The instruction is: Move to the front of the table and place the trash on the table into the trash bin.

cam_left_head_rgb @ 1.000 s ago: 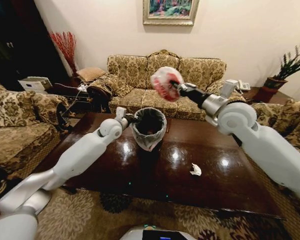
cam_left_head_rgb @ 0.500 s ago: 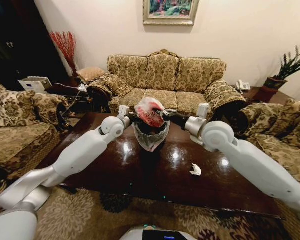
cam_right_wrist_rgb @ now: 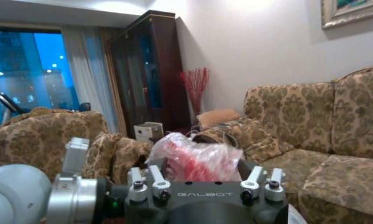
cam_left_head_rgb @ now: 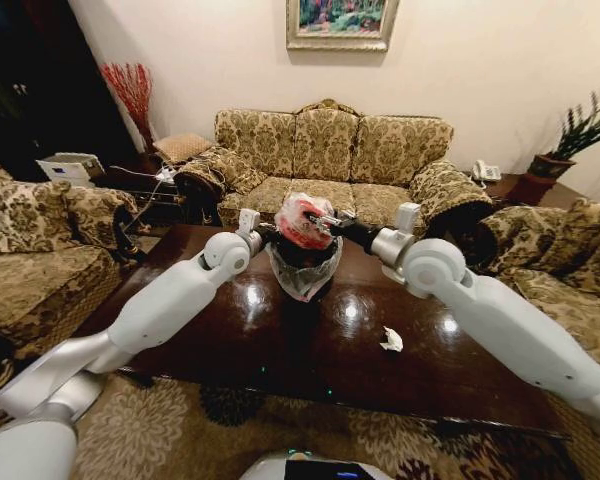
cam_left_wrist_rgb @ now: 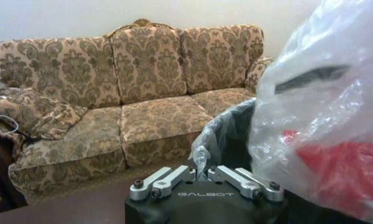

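Observation:
The trash bin (cam_left_head_rgb: 302, 268), black with a grey-white liner, stands on the dark glossy table (cam_left_head_rgb: 280, 345). My left gripper (cam_left_head_rgb: 264, 236) is shut on the liner at the rim; the left wrist view shows its fingers (cam_left_wrist_rgb: 174, 179) pinching a fold of liner (cam_left_wrist_rgb: 221, 133). My right gripper (cam_left_head_rgb: 327, 220) is opening to let go of the red-and-white plastic bag bundle (cam_left_head_rgb: 300, 220) right over the bin's mouth. In the right wrist view the bundle (cam_right_wrist_rgb: 196, 158) sits between the wide-set fingers (cam_right_wrist_rgb: 152, 179). The bundle (cam_left_wrist_rgb: 323, 116) bulks beside the rim. A white paper scrap (cam_left_head_rgb: 391, 340) lies on the table to the right.
A patterned sofa (cam_left_head_rgb: 330, 150) stands behind the table, with armchairs at the left (cam_left_head_rgb: 30, 250) and right (cam_left_head_rgb: 560, 250). A potted plant (cam_left_head_rgb: 570, 140) sits at the far right. Patterned carpet (cam_left_head_rgb: 180, 430) runs along the table's near edge.
The right arm swung the bag bundle from high up down to just over the bin's mouth and is still moving as its gripper opens. The left gripper stayed on the rim.

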Tool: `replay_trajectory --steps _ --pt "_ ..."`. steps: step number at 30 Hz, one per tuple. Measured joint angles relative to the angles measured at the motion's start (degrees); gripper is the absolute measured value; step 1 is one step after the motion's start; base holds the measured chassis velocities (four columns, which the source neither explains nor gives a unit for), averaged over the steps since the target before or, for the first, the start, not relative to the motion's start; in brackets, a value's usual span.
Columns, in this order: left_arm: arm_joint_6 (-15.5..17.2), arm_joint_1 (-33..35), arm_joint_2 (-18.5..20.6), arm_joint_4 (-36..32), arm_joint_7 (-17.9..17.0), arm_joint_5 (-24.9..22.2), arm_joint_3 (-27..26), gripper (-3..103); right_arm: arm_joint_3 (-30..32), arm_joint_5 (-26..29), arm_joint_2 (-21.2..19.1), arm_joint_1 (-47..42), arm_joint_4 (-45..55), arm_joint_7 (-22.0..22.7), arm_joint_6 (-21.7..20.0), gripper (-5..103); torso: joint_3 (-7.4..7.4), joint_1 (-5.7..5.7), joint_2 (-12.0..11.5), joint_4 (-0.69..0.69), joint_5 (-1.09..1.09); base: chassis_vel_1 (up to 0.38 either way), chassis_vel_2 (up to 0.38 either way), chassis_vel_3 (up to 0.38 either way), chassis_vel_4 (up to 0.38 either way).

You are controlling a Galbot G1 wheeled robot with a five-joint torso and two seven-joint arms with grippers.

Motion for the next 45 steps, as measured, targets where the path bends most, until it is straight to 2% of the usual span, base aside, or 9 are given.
replay_trajectory --steps 8,23,28,32,35,40,42,44,45 --pt "0.0 0.0 0.1 -1.0 0.0 -0.2 -0.1 4 0.3 -2.3 -0.3 -1.1 0.4 -0.2 0.9 98 0.0 0.0 0.0 -0.01 0.01 0.0 0.0 0.0 0.0" --pt "0.0 1.0 1.0 -2.0 -0.1 -0.3 -0.7 4 0.7 -1.2 0.5 4.0 0.8 0.9 2.3 100 0.0 0.0 0.0 0.0 -0.02 0.0 0.0 0.0 0.0" --pt "0.0 3.3 2.1 -4.0 0.0 -0.1 -3.6 4 3.4 -5.5 -1.2 1.1 0.1 3.0 2.4 100 0.0 0.0 0.0 0.0 0.0 0.0 0.0 0.0 0.0" --pt "0.3 8.6 5.6 -8.2 2.2 1.1 -7.1 4 12.0 -12.2 -7.7 -10.3 0.0 0.2 2.7 100 0.0 0.0 0.0 -0.03 0.03 0.0 0.0 0.0 0.0" --pt "0.3 13.2 8.3 -11.4 2.2 1.3 -10.3 4 12.9 -13.7 -9.9 -13.7 1.4 1.0 2.1 100 -0.01 -0.01 0.0 -0.1 -0.01 0.0 0.0 0.0 0.0" --pt "-0.4 19.2 12.0 -15.3 0.0 1.6 -14.4 4 15.5 -14.5 -10.7 -18.8 4.2 4.7 -1.1 100 -0.01 -0.03 0.0 0.07 0.03 0.0 0.0 0.0 0.0" --pt "-0.8 20.0 12.2 -16.0 -0.4 1.6 -14.7 4 23.9 -15.3 -9.9 -29.3 7.4 9.1 -2.1 100 -0.01 -0.02 0.0 0.06 -0.08 0.0 0.0 0.0 0.0" --pt "-1.1 20.0 12.2 -16.1 -0.3 1.8 -14.6 4 28.1 -16.3 -9.2 -34.9 8.5 9.0 -2.8 100 0.0 0.0 0.0 0.05 -0.02 0.0 0.0 0.0 0.0" --pt "-1.6 19.8 12.0 -16.1 -0.2 2.3 -14.3 4 34.6 -19.1 -7.9 -43.5 9.7 7.4 -3.4 100 -0.01 0.01 0.0 0.01 -0.02 0.0 0.0 0.0 0.0"
